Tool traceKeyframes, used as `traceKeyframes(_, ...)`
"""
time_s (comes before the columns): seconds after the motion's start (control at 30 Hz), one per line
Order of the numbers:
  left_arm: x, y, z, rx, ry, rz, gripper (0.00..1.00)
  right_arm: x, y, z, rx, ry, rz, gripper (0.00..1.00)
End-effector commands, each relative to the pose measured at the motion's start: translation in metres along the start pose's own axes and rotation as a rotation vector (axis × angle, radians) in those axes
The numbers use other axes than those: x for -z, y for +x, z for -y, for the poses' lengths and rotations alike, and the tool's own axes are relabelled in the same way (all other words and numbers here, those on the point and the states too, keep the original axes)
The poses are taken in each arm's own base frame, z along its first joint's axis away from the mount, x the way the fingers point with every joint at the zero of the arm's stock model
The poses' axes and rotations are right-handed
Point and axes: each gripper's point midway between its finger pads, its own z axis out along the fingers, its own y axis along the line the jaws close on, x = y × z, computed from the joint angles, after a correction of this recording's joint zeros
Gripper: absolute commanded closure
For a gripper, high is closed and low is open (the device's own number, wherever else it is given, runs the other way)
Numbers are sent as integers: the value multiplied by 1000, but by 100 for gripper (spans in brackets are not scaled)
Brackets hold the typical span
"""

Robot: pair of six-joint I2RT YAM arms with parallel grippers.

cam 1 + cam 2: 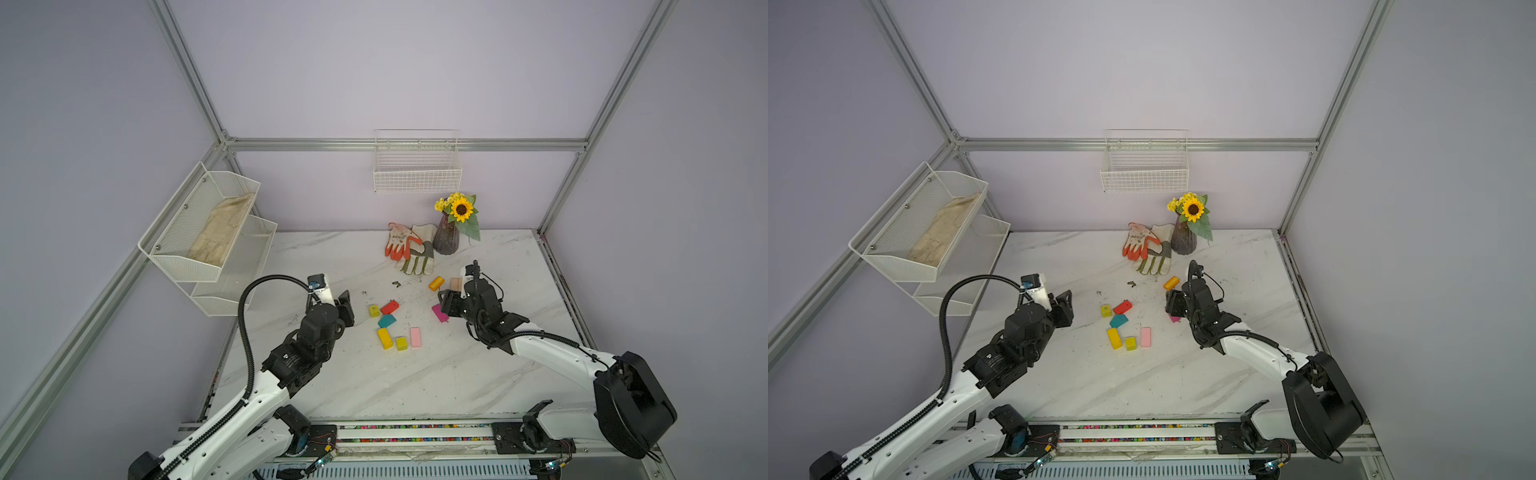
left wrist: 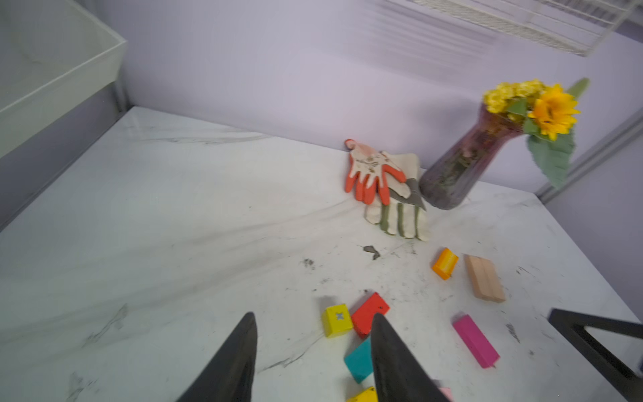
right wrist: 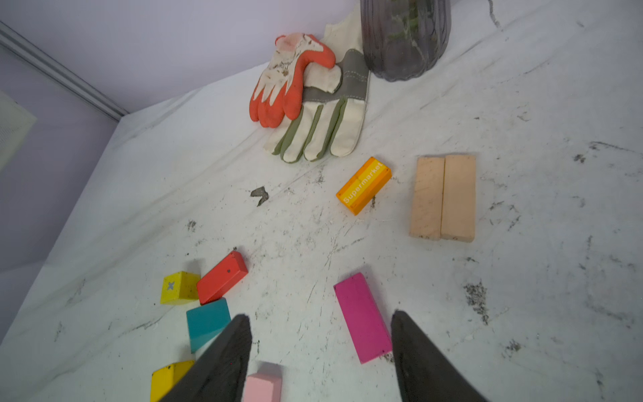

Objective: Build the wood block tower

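Note:
The wood blocks lie scattered flat on the marble table [image 1: 332, 382]; no tower stands in view. A yellow cube [image 1: 373, 310], red bar [image 1: 390, 307], teal piece [image 1: 386, 321], yellow bar [image 1: 385, 338], second yellow cube [image 1: 401, 343] and pink bar [image 1: 415, 337] cluster mid-table. Further right are a magenta bar [image 3: 362, 316], an orange bar [image 3: 363, 185] and two tan bars [image 3: 442, 198]. My left gripper [image 1: 345, 307] hovers left of the cluster, open and empty. My right gripper [image 3: 320, 315] is open above the magenta bar, holding nothing.
A dark purple vase [image 1: 446, 239] with a sunflower stands at the back, with two garden gloves [image 1: 409, 249] beside it. A white wire basket [image 1: 417, 174] hangs on the back wall. Mesh shelves [image 1: 208, 232] jut out on the left, close behind my left arm.

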Motion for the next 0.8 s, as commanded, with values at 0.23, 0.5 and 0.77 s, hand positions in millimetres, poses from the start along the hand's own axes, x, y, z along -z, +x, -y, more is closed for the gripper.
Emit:
traceKeyframes(0.23, -19, 55, -93, 77, -259, -24, 46, -15, 49, 22, 37, 191, -123, 39)
traceKeyframes(0.5, -29, 64, -85, 67, -229, -68, 44, -38, 82, 35, 52, 250, -200, 49)
traceKeyframes(0.77, -27, 65, -85, 78, -222, -65, 42, -45, 92, 51, 41, 338, -222, 58)
